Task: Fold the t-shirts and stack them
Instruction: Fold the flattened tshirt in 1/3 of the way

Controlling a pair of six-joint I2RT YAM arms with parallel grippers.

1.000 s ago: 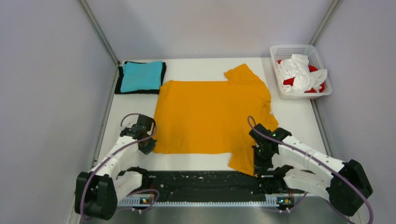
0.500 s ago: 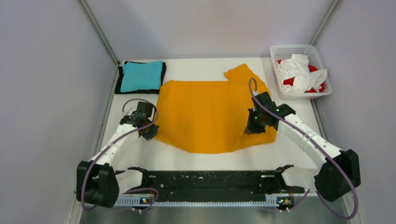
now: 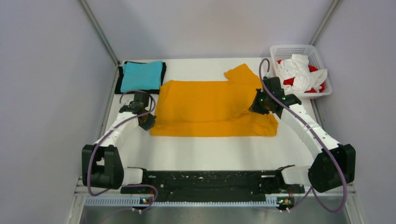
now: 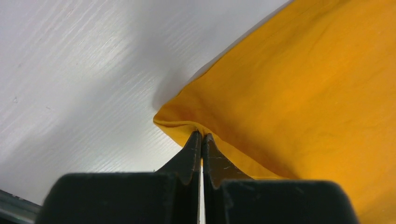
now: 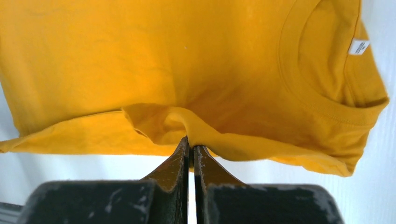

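Folded teal cloth t-shirt (image 3: 140,76) stacked on black one, far-left corner of white table (image 3: 210,149). Left jaws closed on corner of orange-yellow cloth t-shirt (image 3: 210,102), mid-table. Right jaws closed on bunched edge near collar end. Both ends gripped so half-fold is laid evenly, as judged. White neck tag (image 5: 358,46) seen, print unreadable.

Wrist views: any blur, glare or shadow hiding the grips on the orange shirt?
Left wrist: soft grey shadow on the table beside the corner of the orange shirt; left end effector sharp. Right wrist: even light, no glare; right end effector and collar label in focus.
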